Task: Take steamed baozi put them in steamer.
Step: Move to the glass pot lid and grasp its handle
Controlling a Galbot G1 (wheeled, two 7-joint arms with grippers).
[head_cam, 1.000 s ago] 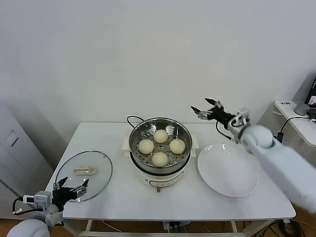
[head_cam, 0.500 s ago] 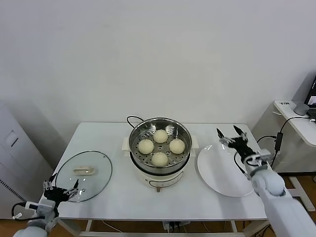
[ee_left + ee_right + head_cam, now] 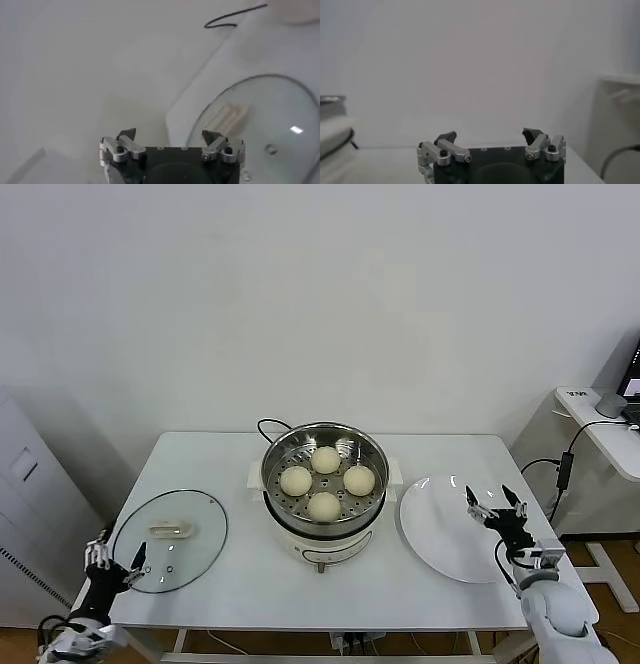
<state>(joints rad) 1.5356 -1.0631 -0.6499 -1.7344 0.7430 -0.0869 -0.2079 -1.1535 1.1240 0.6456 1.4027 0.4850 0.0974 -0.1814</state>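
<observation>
At the surface's (image 3: 250, 584) left front corner the left gripper (image 3: 112, 557) hangs low beside the glass lid (image 3: 170, 527), jaws wide and empty. In the middle stands the steamer (image 3: 324, 474) with all four baozi (image 3: 324, 506) resting in its basket — well apart from both sets of jaws. Right of it lies the plate (image 3: 440, 534), bare, and at its near right edge the right gripper (image 3: 494, 509) hovers, jaws wide, holding nothing.
</observation>
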